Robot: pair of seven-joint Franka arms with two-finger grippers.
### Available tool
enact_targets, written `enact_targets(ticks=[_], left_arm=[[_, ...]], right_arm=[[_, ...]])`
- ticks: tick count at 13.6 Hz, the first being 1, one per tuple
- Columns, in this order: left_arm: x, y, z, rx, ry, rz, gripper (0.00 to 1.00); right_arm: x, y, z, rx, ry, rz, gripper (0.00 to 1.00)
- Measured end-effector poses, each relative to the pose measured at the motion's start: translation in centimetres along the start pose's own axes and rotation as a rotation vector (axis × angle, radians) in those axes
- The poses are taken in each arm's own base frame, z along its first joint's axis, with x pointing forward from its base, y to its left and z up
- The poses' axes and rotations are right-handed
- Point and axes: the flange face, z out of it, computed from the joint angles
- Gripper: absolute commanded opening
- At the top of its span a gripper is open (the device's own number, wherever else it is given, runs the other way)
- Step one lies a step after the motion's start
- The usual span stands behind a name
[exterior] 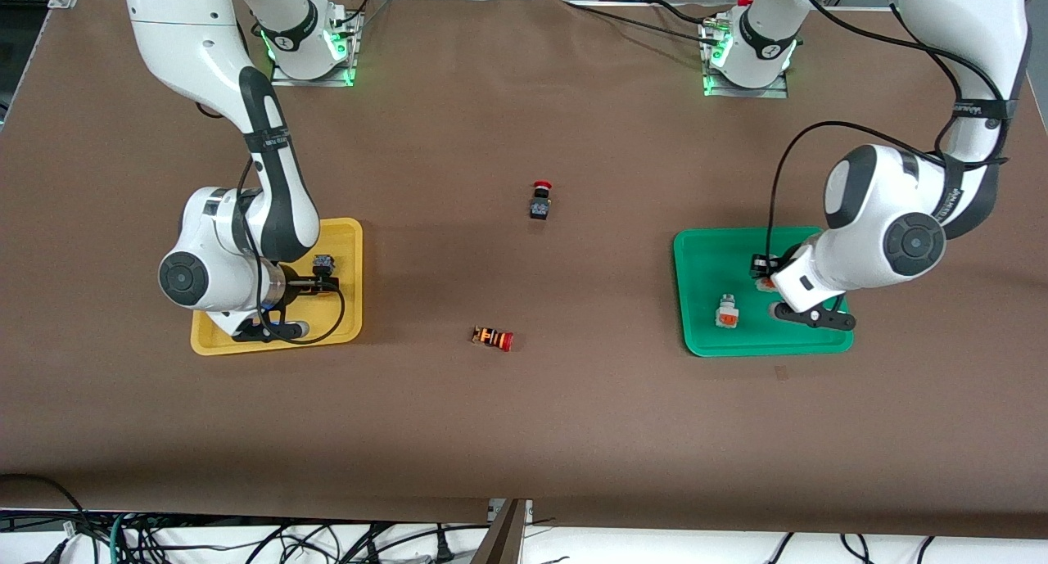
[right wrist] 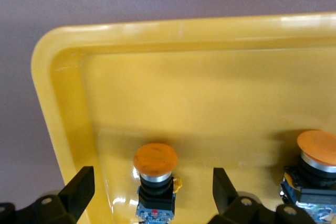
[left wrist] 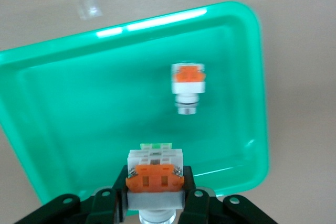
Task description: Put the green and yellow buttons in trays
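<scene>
Nearest the front camera lies a small orange-striped push button with a red cap [exterior: 493,338], on its side on the brown table [exterior: 524,433], between the two trays. Farther from that camera lies a black-bodied button with a red cap [exterior: 540,200].

From its base, the right arm bends down over the shallow yellow plastic tray [exterior: 350,228] at its end of the table. The right gripper [right wrist: 152,187] hangs low over the tray with its fingers spread wide, apart from a black-bodied button with a round yellow-orange cap [right wrist: 155,174] that sits between them on the tray floor. A second black-bodied yellow-orange-capped button [right wrist: 314,174] lies on its side near it in the same tray, partly cut off in the right wrist view.

The left arm reaches down over the shallow green plastic tray [exterior: 696,253]. The left gripper [left wrist: 155,190] is pinching a white-grey button with an orange face [left wrist: 154,174] above the tray. Another white-grey orange-faced button [left wrist: 188,85] lies on the tray floor. From the front, each gripper's black fingers can be seen.
</scene>
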Motion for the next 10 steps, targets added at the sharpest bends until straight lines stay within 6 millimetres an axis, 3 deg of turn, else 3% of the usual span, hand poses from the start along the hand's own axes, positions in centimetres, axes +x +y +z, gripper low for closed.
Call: enact_targets(ticks=[3,6,8,9,10], left_arm=[[0.4,-3.1,2.0,0.025,-0.006,-0.003,0.23],[1.4,-3.7,5.3,0.008,0.004,-0.004,0.23],[2.2,-3.5,8.3,-0.009,0.014,0.0,0.33],[2.4,-3.5,9.6,-0.017,0.017,0.0,0.34],[2.6,-3.5,10.8,-0.024,0.018,0.0,0.45]], right_arm=[[0.1,0.7,-0.1,-0.001,0.001,0.005,0.99],[0.4,2.7,0.3,0.009,-0.015,-0.002,1.0],[0.5,4.2,0.2,0.023,-0.021,-0.015,1.0],[0.5,5.0,-0.2,0.033,-0.017,-0.014,1.0],[0.5,5.5,-0.8,0.038,-0.008,-0.012,1.0]])
